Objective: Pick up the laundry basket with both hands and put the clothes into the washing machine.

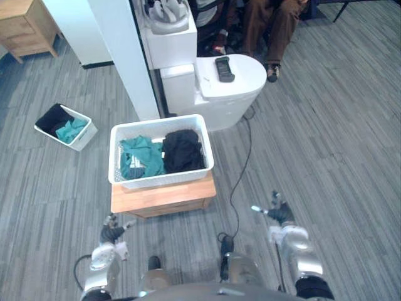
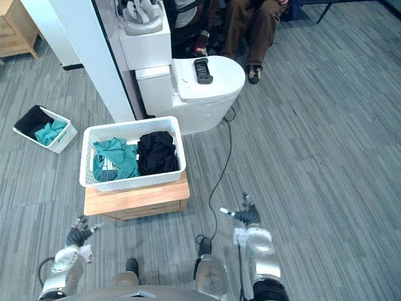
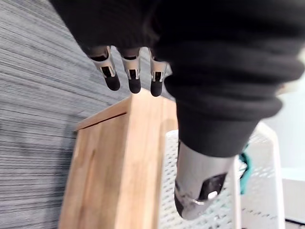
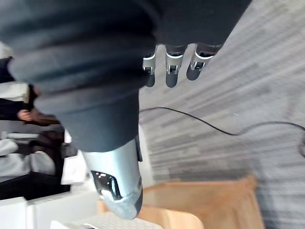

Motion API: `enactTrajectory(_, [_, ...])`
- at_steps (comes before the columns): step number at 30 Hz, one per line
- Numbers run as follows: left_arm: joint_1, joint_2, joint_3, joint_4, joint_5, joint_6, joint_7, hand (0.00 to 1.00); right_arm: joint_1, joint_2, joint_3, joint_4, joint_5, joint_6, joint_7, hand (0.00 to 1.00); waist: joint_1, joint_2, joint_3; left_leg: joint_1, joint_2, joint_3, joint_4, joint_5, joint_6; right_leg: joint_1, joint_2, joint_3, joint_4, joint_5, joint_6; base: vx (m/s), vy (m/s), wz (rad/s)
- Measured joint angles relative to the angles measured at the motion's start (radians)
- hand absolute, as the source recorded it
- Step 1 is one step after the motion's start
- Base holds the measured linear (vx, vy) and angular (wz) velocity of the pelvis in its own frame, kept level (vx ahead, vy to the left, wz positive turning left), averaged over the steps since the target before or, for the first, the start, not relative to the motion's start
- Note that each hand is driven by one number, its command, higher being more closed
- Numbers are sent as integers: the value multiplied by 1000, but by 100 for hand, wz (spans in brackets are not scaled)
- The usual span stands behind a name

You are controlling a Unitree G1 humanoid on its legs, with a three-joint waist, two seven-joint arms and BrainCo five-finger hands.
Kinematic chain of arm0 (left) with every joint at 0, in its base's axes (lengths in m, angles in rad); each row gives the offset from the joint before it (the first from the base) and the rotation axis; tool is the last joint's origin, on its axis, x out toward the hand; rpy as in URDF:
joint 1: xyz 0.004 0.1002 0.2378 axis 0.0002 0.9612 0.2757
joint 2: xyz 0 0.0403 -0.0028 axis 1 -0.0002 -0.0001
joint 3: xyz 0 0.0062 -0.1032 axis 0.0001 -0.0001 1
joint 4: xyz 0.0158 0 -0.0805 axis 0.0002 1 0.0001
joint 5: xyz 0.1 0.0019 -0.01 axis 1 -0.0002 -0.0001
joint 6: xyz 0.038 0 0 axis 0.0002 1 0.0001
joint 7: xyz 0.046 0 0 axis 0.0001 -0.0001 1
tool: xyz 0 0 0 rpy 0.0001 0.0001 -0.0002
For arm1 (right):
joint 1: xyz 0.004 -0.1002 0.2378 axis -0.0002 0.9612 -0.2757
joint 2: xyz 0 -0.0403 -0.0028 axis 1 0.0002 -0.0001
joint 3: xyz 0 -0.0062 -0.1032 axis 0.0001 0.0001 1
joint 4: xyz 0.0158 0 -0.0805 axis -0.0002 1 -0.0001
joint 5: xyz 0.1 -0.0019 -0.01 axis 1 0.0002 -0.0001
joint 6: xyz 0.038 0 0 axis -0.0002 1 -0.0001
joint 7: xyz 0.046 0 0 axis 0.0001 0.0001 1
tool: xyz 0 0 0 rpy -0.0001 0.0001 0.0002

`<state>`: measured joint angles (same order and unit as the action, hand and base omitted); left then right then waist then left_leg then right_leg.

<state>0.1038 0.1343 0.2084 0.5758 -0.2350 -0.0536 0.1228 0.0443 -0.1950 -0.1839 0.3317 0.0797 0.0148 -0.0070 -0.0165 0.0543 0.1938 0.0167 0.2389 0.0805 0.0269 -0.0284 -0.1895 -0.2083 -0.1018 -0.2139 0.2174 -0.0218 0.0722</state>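
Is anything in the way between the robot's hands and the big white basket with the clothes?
No, nothing visible. The left hand and right hand hang open above the floor, nearer the robot than the wooden stand that the laundry basket sits on. Just floor lies between them and it.

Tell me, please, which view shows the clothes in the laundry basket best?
Left eye view: it looks into the laundry basket, teal garment beside black garment. The right eye view matches. The left wrist view catches a teal scrap past the wall; the right wrist view, the wooden stand.
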Motion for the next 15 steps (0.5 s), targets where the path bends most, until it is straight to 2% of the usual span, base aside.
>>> enactTrajectory(3, [1,50,58,-59,-21,-5,7,0,-27,-32,-25,-107,2,-31,-7,0,2,-3,1,-25,-2,3,-2,-1,-2,-17,0,-2,-7,-2,-6,21,-38,14])
enactTrajectory(5, [0,88,102,-79,-34,-6,11,0,-53,-36,-22,-143,5,-36,-12,0,5,-4,2,-41,-5,7,-8,-8,-1,-35,3,0,-12,5,-10,-55,21,-1])
enactTrajectory(8, [-10,190,178,-148,-48,-5,26,0,-116,-82,8,-163,15,-36,-16,0,24,-20,36,-55,-20,30,-8,-12,1,-42,-1,17,-61,51,-9,-78,39,-15])
enactTrajectory(12, [-67,321,187,-163,-86,-6,24,0,-244,-234,68,-157,74,-35,-15,0,25,-17,62,-103,-44,34,13,-11,14,-58,-16,29,-126,111,-5,-91,64,-8])
enactTrajectory(14, [-195,424,180,-91,-97,-7,21,0,-394,-338,119,-112,93,-35,-10,0,24,-16,100,-132,-53,38,27,-4,20,-73,-22,38,-155,145,-3,-95,26,-8])
enactTrajectory(15, [-239,451,173,-57,-100,-7,21,0,-435,-363,134,-85,93,-34,-9,0,21,-16,109,-139,-55,37,28,1,21,-74,-23,38,-163,153,-4,-97,9,0])
